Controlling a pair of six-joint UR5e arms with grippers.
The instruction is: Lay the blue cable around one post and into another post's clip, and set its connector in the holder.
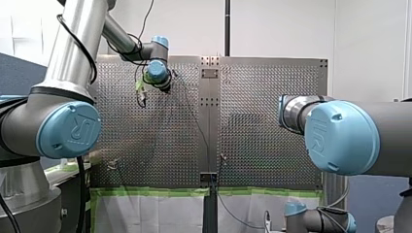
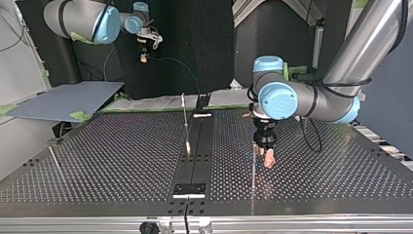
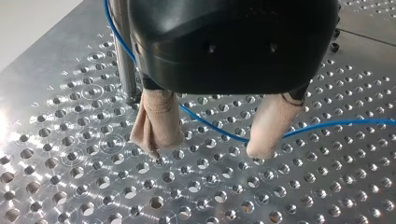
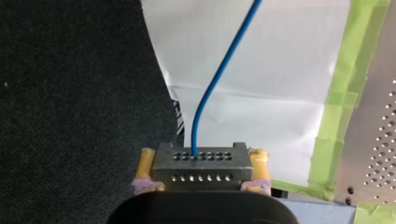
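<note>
Right now, gripping the grey connector (image 4: 201, 169) firmly between the yellow pads (image 4: 147, 163) of my right gripper (image 4: 202, 156), held up beyond the table's (image 2: 122, 146) far edge at the top view's upper left, over black cloth (image 4: 70, 93) and a white sheet (image 4: 280, 60) bordered with green tape (image 4: 345, 93). Out of one hole in the connector's face, the blue cable (image 4: 215, 80), curving away ahead of the gripper and, in the top view, drooping toward the table's middle. Down on the perforated table, right of middle in the top view, my left gripper (image 3: 205, 153) pointing straight down, beige pads (image 3: 156, 126) spread apart, nothing pinched between them. Tips close to the surface; touching or not, cannot tell. Under that gap, the same cable lying on the holes, passing behind the pads and crossing a metal post (image 3: 122, 51) just beside one finger; wrapped around it or merely against it, cannot tell. Elsewhere in the top view, a second thin post (image 2: 185, 122) standing near the dark middle strip (image 2: 207, 146), and a small dark plate (image 2: 190, 188) at that strip's near end, well apart from the connector.
</note>
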